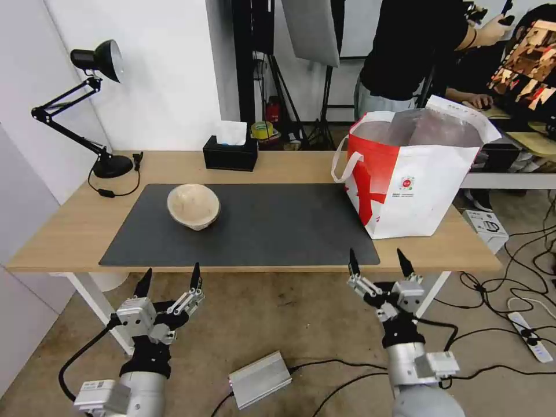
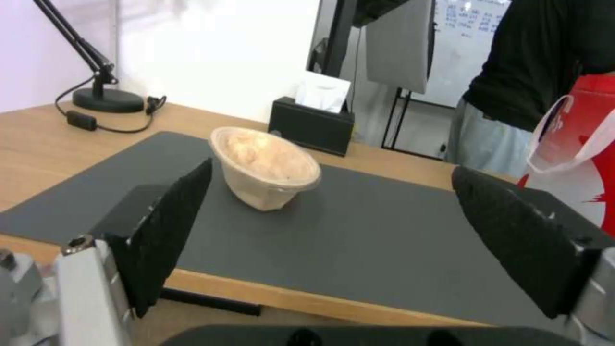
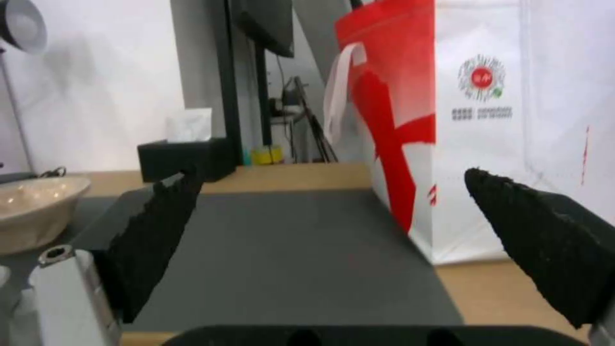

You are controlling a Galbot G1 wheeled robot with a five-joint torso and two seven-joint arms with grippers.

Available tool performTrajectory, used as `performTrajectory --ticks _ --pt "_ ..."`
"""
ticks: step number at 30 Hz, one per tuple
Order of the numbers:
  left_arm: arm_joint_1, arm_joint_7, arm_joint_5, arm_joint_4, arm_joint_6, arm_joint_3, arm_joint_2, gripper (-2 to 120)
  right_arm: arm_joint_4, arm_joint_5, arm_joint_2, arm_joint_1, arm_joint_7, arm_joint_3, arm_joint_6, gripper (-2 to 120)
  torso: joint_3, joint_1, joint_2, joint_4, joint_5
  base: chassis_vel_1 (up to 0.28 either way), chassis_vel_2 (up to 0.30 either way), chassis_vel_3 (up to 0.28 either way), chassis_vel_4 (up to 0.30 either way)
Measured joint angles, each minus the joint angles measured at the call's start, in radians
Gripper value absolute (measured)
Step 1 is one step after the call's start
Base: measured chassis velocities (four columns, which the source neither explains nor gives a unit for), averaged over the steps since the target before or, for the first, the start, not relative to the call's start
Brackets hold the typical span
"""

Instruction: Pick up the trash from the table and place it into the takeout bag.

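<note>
Head view: the light-wood surface (image 1: 75,231) is carrying a dark-grey mat (image 1: 278,226), and the beige bowl (image 1: 193,206) is sitting upright on the left part of that mat, well apart from the takeout bag (image 1: 417,174). The bag is standing upright at the right end of the surface, its near corner overlapping the mat's right edge, mouth open and foil lining showing, one white loop handle (image 1: 343,162) hanging on its left side. The large white bowl and the red cup are not discernible on the surface; whether they are lying inside the bag cannot be told.

Left gripper (image 1: 169,277): held level, higher than the surface and in front of its near edge, left of centre, fingers spread apart and holding nothing. In the left wrist view the gripper (image 2: 333,192) is framing the bowl (image 2: 264,167), which is lying further back on the mat (image 2: 359,240); no contact.

Right gripper (image 1: 377,264): held just in front of the near edge, toward the right end, close to the bag's near corner, fingers likewise apart and empty. In the right wrist view the gripper (image 3: 333,206) is facing the mat (image 3: 276,250), with the bag (image 3: 487,129) standing behind its far finger and the bowl (image 3: 35,206) off at the opposite side.

Also on the surface: a black tissue box (image 1: 230,153) at the back edge and a black desk lamp (image 1: 87,104) at the back left corner.
</note>
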Motion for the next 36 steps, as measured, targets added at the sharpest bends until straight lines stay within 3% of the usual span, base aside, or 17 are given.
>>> performTrajectory --ticks 36 --pt "0.003 -0.001 -0.018 -0.012 0.000 -0.012 0.000 100 -0.020 -0.058 0.039 -0.051 0.000 -0.025 0.016 100 0.000 0.000 0.000 0.0000 0.0000 0.000 0.000 0.000 0.000"
